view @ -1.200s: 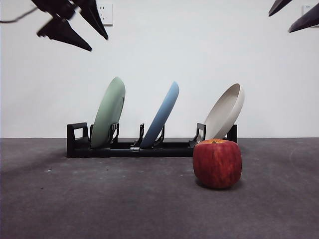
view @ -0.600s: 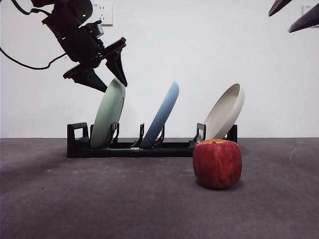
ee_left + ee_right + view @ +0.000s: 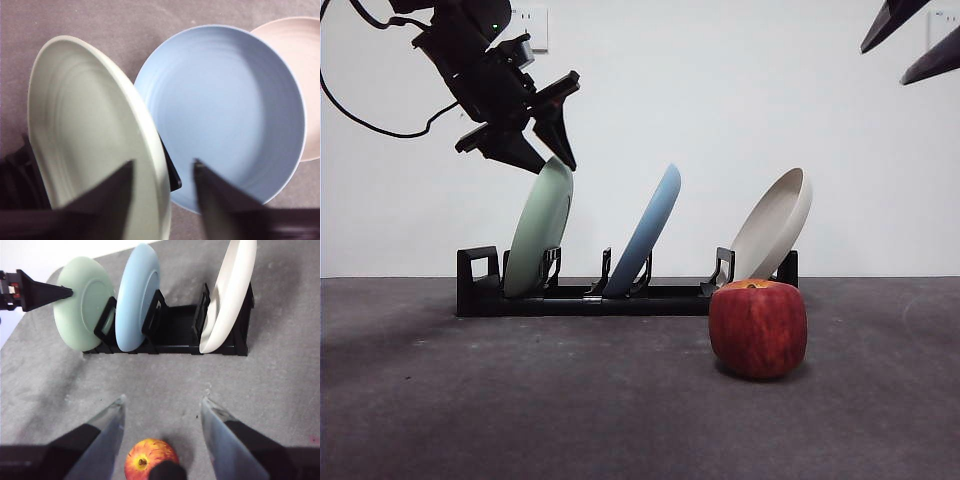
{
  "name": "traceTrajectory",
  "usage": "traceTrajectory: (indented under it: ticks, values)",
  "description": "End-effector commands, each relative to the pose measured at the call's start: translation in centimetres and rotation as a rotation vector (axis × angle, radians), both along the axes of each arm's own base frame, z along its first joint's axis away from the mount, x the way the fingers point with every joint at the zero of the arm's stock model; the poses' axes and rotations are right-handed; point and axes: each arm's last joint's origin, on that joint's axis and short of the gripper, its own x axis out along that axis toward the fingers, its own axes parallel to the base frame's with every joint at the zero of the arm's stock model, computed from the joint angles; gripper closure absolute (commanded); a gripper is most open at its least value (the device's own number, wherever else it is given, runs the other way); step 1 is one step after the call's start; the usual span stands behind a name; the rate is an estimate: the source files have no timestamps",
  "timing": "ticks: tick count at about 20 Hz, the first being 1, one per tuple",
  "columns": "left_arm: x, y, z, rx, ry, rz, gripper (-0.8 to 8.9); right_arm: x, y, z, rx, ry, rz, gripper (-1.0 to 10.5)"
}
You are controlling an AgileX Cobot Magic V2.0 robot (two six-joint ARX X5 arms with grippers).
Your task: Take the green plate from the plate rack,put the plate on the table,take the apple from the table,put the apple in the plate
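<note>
1. Nearest in the front view, the apple (image 3: 758, 328) sits on the table (image 3: 520, 400), just in front of the right end of the plate rack (image 3: 620, 298). Bare tabletop lies all around it, widest to its left and front.
2. The right gripper (image 3: 162, 432) hangs above the apple with its jaws spread apart and nothing between them. In the right wrist view the apple's lower part is cut off by the picture's edge and partly covered by a dark piece of the arm.
3. Behind the apple, the rack holds three tilted plates in separate slots: the green plate (image 3: 537, 232) at the left end, the blue plate (image 3: 645, 232) in the middle, the cream plate (image 3: 772, 226) at the right. Open gaps separate their upper rims.
4. The apple hides the rack's lower right corner in the front view.
5. The left gripper (image 3: 546, 150) is at the green plate's top rim, jaws parted and straddling the edge, one on each side. Whether either jaw touches the rim cannot be told.
6. In the left wrist view the green plate's rim runs between the jaws, and the blue plate stands close behind it; the rack (image 3: 15, 180) shows only as dark blurred parts.
</note>
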Motion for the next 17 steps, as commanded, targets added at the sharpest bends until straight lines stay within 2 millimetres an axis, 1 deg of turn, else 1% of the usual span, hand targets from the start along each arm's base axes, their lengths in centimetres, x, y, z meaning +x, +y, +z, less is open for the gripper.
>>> traceTrajectory:
  ticks: [1, 3, 5, 9, 11, 14, 15, 17]
  values:
    - [0.0, 0.1, 0.0, 0.037, -0.019, -0.023, 8.27, 0.3, 0.1, -0.1, -0.008, 0.005, 0.005, 6.9]
    - [-0.4, 0.2, 0.7, 0.051, -0.041, -0.030, 8.26, 0.5, 0.1, -0.4, -0.010, 0.022, 0.003, 6.9]
    - [-0.9, 0.3, 1.8, 0.046, -0.066, -0.030, 8.27, 0.8, 0.1, -0.7, -0.011, 0.043, 0.003, 6.9]
    - [-2.9, 0.8, 5.1, 0.028, -0.129, -0.033, 8.27, 1.1, 0.1, -1.1, -0.012, 0.060, 0.003, 6.9]
    - [-4.2, 1.0, 7.0, 0.014, -0.165, -0.040, 8.26, 1.2, 0.1, -1.1, -0.012, 0.060, 0.003, 6.9]
    - [-7.2, 1.3, 10.1, -0.041, -0.194, -0.107, 8.26, 1.2, 0.1, -1.1, -0.012, 0.060, 0.003, 6.9]
    - [-8.4, 1.5, 11.0, -0.058, -0.191, -0.132, 8.27, 1.2, 0.1, -1.1, -0.013, 0.060, 0.003, 6.9]
    - [-11.4, 1.9, 12.7, -0.067, -0.160, -0.166, 8.26, 1.2, 0.1, -1.1, -0.013, 0.059, 0.003, 6.9]
